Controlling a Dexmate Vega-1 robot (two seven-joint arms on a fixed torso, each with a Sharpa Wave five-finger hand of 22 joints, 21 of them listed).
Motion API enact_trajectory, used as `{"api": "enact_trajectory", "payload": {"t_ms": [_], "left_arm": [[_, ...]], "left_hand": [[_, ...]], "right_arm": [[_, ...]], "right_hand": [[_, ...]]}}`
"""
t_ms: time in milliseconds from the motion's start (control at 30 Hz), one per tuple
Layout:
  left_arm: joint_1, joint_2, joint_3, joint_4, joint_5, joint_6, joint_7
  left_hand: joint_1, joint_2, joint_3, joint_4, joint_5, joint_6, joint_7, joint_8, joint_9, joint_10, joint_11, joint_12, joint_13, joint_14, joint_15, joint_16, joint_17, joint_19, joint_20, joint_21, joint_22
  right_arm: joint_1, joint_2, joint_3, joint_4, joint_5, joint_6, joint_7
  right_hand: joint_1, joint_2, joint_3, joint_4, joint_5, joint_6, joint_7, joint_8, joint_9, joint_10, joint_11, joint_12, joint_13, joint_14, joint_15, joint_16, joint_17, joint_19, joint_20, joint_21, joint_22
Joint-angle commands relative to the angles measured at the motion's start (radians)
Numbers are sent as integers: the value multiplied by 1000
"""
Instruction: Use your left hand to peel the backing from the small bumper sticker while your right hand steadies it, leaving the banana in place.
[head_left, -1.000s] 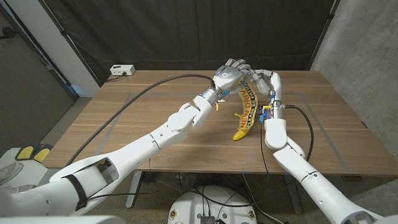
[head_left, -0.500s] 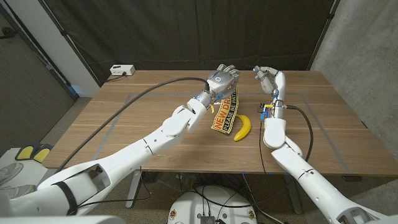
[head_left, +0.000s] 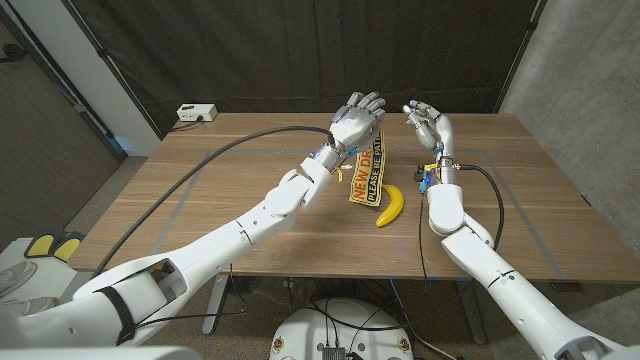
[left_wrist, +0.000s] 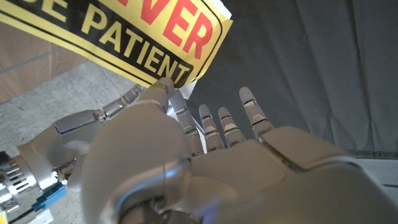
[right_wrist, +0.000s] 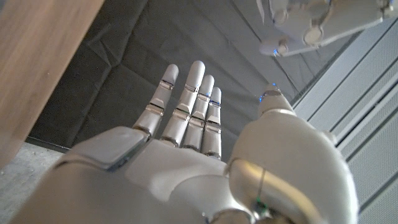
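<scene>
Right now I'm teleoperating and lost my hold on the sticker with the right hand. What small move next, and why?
Probably bring the right hand back to the bumper sticker and grip its free end: that hand is open and apart, while the left hand alone dangles it beside the banana.

- wooden table (head_left: 250, 230): brown plank top with faint taped or marked rectangle outlines on it
- small white box (head_left: 197, 113) at the far-left corner of the tabletop, thin cable leading off it (can't tell what device it is)
- black curtain (head_left: 300, 50) hanging behind the table, spans most of the back
- grey concrete wall (head_left: 590, 90) to the right of the curtain
- yellow-and-black object (head_left: 48, 246) low on the left, off the table, partly cut off
</scene>
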Motion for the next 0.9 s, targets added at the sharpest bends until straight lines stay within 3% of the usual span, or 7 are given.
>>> {"api": "enact_trajectory", "payload": {"t_ms": [33,100,267,433,600,700,900], "left_arm": [[-34,-91,18,161,46,13,267],[-40,-102,21,180,43,10,285],[-53,-104,27,181,43,6,251],[-63,-93,33,168,36,-14,202],[-77,-81,38,165,20,-54,170],[-84,-74,43,158,21,-65,146],[-98,-65,47,150,15,-86,97]], "left_hand": [[-16,-5,-13,12,16,53,-81,37,-25,-52,19,-28,-6,-43,28,-14,-1,-60,8,-29,-10],[-20,-10,-23,18,21,58,-102,28,-39,-84,26,-44,-9,-82,46,-26,-1,-97,9,-49,-17],[-23,-10,-30,23,26,56,-109,25,-41,-103,31,-53,-11,-115,54,-33,1,-121,9,-64,-20],[-24,-6,-33,27,30,66,-100,26,-45,-80,27,-44,-12,-110,49,-26,2,-129,9,-70,-20],[-23,-4,-35,29,33,64,-97,29,-41,-62,20,-38,-12,-98,44,-18,1,-119,8,-67,-18],[-22,-3,-36,30,34,69,-94,30,-41,-55,18,-36,-12,-95,43,-16,1,-110,7,-63,-17],[-21,-3,-37,30,35,69,-93,29,-43,-51,20,-35,-13,-93,40,-14,0,-98,7,-59,-16]], "right_arm": [[-20,-9,23,-91,36,-163,112],[-19,-9,23,-99,33,-186,125],[-10,5,24,-91,23,-190,136],[-1,19,21,-62,1,-146,122],[7,27,22,-41,7,-112,130],[10,30,22,-36,14,-103,138],[23,33,24,-20,47,-83,173]], "right_hand": [[-14,-2,-7,-1,7,-6,1,5,-5,-24,9,-21,-9,-6,3,-23,-25,-15,6,-1,-3],[-19,-4,-9,0,7,1,0,9,-7,-24,10,-24,-12,-12,5,-28,-28,-25,10,-4,-5],[-33,-15,-18,2,10,21,6,19,-11,-10,10,-26,-18,-17,6,-32,-29,-42,15,-9,-10],[8,-5,-12,-28,30,104,-3,45,-22,100,-7,9,-24,27,-20,20,9,-30,8,-1,-23],[38,7,-6,-44,38,139,-12,51,-26,133,-19,23,-21,38,-28,49,37,-18,-1,7,-28],[42,11,-3,-47,40,157,-12,55,-28,150,-21,29,-23,48,-36,50,34,-17,-4,10,-30],[-2,3,-25,-26,37,168,-11,52,-32,155,-16,29,-26,50,-28,47,33,-19,-5,12,-34]]}}
